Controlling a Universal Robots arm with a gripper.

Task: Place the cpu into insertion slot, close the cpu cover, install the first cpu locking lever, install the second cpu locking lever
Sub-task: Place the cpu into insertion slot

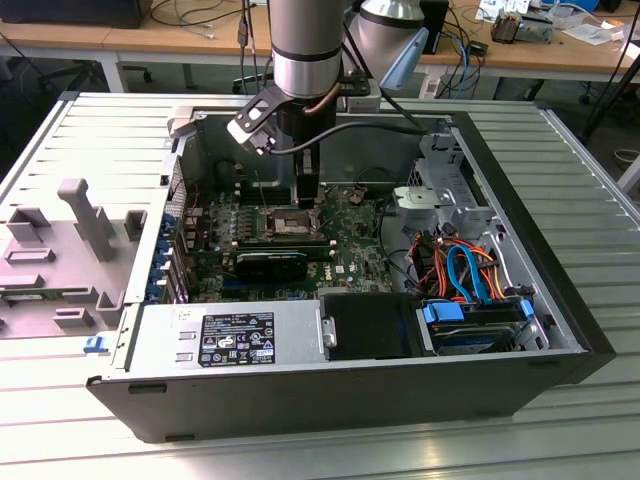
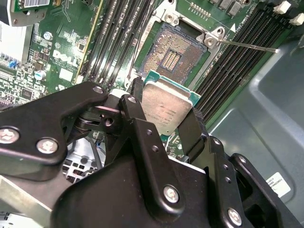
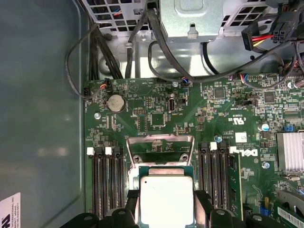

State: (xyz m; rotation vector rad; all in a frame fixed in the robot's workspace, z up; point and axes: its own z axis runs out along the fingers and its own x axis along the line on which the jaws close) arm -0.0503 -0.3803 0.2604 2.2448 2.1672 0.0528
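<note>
Just over the bare insertion slot (image 2: 173, 57), the gripper (image 2: 164, 116) clamps the cpu (image 2: 166, 107) by two opposite edges, its silver top facing both wrist views; the cpu cover (image 3: 161, 138) stands swung open on the green circuit board (image 3: 190, 109)

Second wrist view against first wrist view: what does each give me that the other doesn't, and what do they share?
Second wrist view: the square insertion slot with dark pin field and silvery rim, uncovered and holding no chip, and a thin metal lever rod beside it. First wrist view: the silvery window-frame cpu cover standing raised, and a round silver coin battery on the green board. Both wrist views: the flat square silver-grey cpu clamped in the black gripper.
</note>
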